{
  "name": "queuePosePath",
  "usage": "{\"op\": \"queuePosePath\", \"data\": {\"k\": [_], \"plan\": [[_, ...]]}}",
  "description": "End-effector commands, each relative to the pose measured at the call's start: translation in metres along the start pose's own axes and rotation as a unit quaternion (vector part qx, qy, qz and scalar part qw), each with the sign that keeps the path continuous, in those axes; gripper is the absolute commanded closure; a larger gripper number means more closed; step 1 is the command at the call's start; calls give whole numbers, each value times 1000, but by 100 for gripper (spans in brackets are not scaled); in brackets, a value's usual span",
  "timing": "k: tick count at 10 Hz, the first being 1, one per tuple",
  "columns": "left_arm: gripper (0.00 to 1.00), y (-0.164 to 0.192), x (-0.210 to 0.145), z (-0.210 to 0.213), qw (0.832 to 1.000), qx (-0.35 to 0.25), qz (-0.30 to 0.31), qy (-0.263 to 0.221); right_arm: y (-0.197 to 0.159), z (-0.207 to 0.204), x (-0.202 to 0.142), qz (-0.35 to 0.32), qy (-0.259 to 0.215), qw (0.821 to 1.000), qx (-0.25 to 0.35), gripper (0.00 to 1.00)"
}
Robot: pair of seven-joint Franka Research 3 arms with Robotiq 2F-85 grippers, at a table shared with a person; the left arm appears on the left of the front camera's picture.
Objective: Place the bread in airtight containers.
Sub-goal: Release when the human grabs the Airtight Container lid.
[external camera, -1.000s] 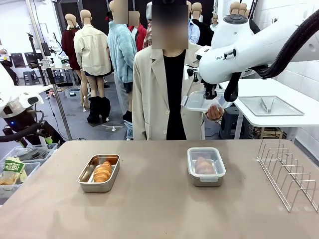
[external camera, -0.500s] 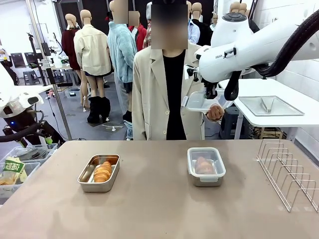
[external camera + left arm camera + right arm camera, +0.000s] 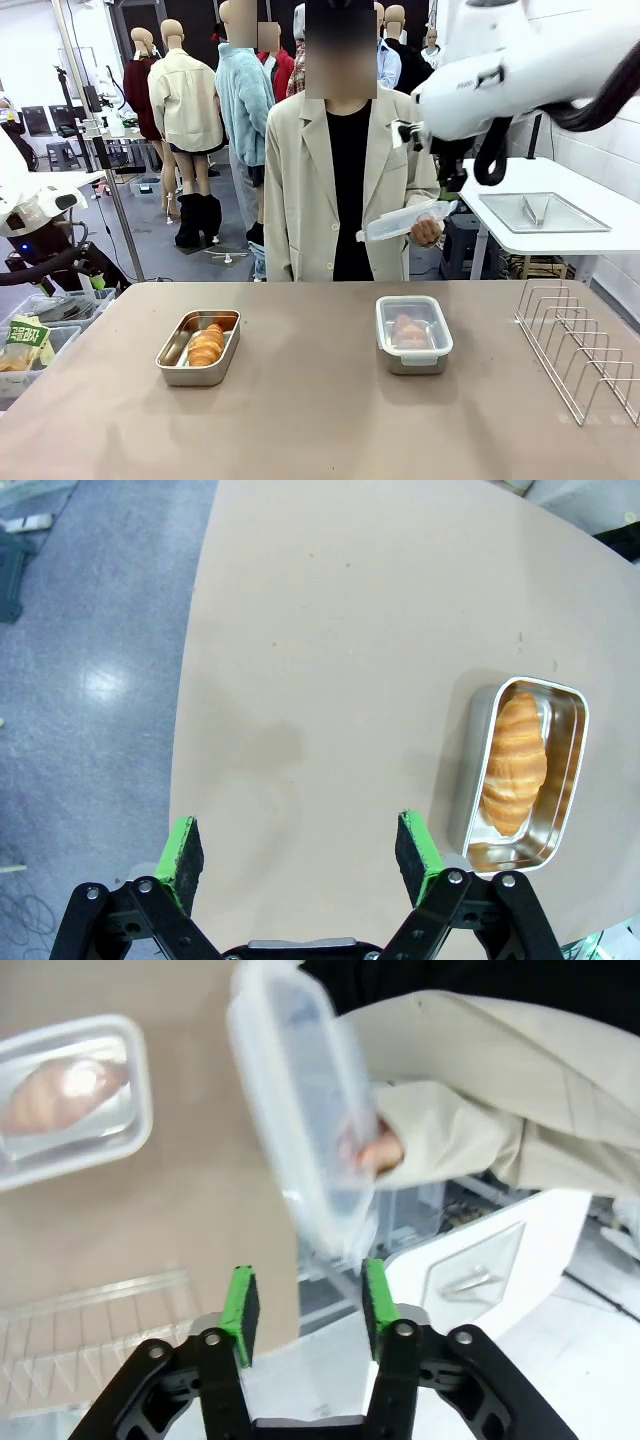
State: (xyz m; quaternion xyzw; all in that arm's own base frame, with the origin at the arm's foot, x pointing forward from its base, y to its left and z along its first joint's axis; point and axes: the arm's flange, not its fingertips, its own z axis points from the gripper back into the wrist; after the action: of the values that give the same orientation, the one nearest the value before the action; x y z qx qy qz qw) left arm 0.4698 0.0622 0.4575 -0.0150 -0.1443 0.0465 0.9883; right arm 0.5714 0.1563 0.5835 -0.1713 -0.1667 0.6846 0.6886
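Observation:
An open steel airtight container [image 3: 199, 349] [image 3: 570, 780] sits left of the table's middle with a golden bread roll [image 3: 206, 345] [image 3: 515, 765] in it. A second container [image 3: 413, 334] [image 3: 70, 1090], right of the middle, has its translucent lid on over another bread roll [image 3: 408, 331] [image 3: 60, 1095]. The person's hand [image 3: 430, 229] [image 3: 375, 1150] holds a loose translucent lid [image 3: 398, 222] [image 3: 300, 1130] tilted above the far edge. My right gripper [image 3: 305, 1300] is open just short of that lid, with nothing between its pads. My left gripper [image 3: 300, 845] hangs open over the table's left edge, beside the open container.
A wire rack [image 3: 578, 345] [image 3: 100, 1320] stands on the table's right side. Behind it is a white side table with a flat metal tray [image 3: 541, 212]. Plastic bins [image 3: 40, 335] sit on the floor to the left. The person stands at the far edge.
My right gripper has opened and let go of the lid, and the arm has lifted. The lid now tilts downward in the person's hand alone.

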Motion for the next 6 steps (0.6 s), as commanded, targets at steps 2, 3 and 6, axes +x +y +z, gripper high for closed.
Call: {"op": "queuePosePath", "data": {"k": [2,3,6], "plan": [[0,2,-1,2,1000,4,-3,0,26,28,-68,25,-1,991,132,0],[0,2,-1,2,1000,4,-3,0,30,30,-96,6,-3,986,164,0],[0,2,-1,2,1000,4,-3,0,35,19,-171,-27,-78,970,227,0]]}}
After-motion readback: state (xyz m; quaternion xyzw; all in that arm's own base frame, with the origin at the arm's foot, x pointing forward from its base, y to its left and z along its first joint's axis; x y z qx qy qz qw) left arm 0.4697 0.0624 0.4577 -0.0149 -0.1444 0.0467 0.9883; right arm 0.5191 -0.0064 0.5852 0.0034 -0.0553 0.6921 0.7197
